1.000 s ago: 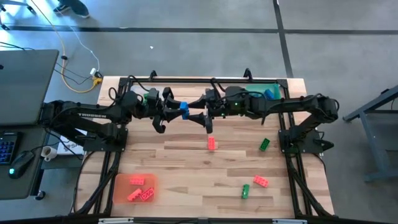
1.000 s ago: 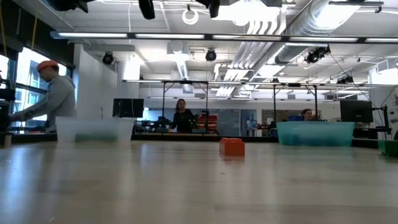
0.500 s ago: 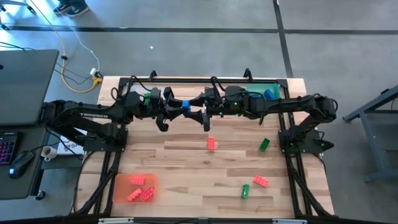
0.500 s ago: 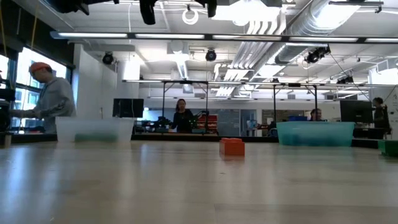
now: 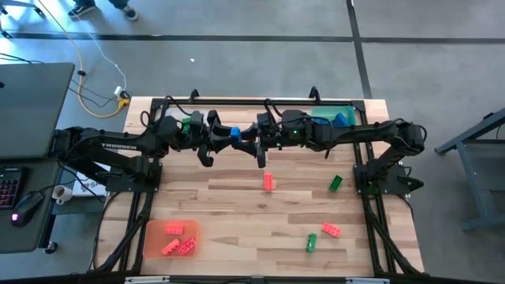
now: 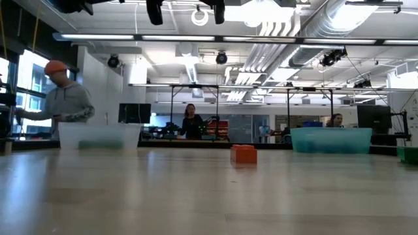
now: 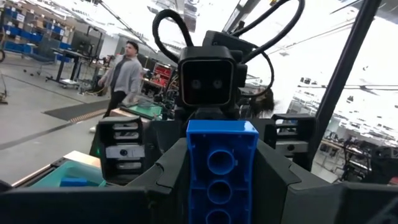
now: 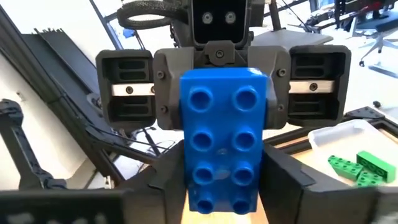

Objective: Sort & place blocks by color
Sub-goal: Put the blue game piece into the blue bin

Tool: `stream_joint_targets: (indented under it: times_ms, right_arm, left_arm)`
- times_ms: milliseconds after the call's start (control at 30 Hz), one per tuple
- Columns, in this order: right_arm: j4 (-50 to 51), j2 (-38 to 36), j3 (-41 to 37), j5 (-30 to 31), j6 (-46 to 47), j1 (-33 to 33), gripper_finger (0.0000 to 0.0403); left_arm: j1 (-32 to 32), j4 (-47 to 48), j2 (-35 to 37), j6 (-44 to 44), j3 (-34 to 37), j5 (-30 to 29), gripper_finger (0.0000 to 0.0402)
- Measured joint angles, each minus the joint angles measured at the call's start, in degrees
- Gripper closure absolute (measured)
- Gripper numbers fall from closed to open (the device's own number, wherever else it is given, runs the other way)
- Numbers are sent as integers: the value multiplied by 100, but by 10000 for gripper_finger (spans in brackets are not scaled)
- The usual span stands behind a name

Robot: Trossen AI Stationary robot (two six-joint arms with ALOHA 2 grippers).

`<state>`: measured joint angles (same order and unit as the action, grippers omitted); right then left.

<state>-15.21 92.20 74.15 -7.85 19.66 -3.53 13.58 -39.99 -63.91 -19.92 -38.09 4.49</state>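
A blue brick hangs high over the table's far middle between my two grippers, which point at each other. My left gripper comes from the left and is shut on it. My right gripper comes from the right, and its fingers lie against the brick's other end. The brick's studded face shows in the right wrist view and its hollow face in the left wrist view. Loose bricks lie flat on the table: red, green, red, green. My left gripper pinches the brick's two long sides between its two fingers, at the end toward the table's left. The fingers reach in level from the left, along the brick. The brick is lifted clear of the table. My right gripper has its two fingers against the brick's long sides at the end toward the table's right. They come level from the right, along the brick. The brick stays in the air between both grippers.
An orange tray with red bricks sits near the front left. A green tray with blue bricks stands far right, a clear tray with green bricks far left. People move in the room beyond.
My right gripper has edged a little toward the table's left, closer around the free end of the blue brick. The brick and my left gripper have kept still in the air.
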Motion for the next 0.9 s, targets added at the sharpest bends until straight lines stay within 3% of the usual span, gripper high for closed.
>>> stream_joint_targets:
  times_ms: [100,567,900]
  right_arm:
    - [8,-1,0,30,64,4,288]
    - [72,-2,0,128,233,20,288]
    - [418,0,0,325,263,22,288]
  left_arm:
    - [0,5,1,-29,0,-22,298]
    - [2,38,-1,-125,0,-6,266]
    - [2,33,-1,37,0,0,190]
